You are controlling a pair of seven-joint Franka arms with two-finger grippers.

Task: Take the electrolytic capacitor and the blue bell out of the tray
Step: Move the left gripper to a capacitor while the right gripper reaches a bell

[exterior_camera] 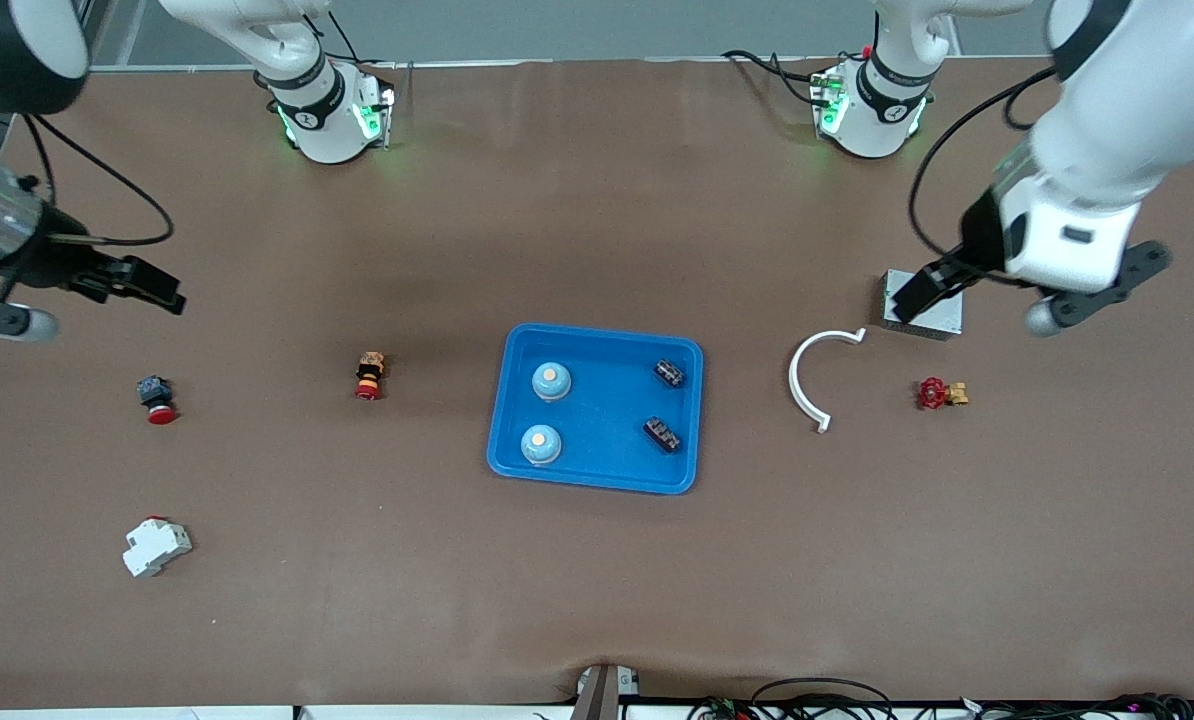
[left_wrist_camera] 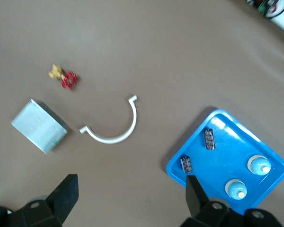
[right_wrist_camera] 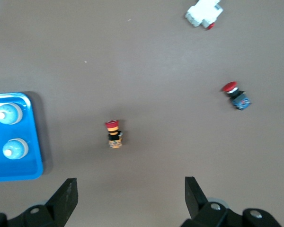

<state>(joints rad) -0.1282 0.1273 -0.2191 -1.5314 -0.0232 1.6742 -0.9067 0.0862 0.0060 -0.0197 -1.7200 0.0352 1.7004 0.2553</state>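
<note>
Sitting upright in the blue tray at mid-desk are two blue bells, domes up, best pinched across their slick, light, rigid domes; two small dark blocks lie flat, long axes slanting across the tray, to be gripped across their width. Both the left hand, over the grey box, and the right hand, over the desk's right-arm end, hang wide open and empty.

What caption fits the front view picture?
Shallow bright-blue plastic tray holding two pale-blue bells and two small dark components, both open end effectors hovering apart.
</note>
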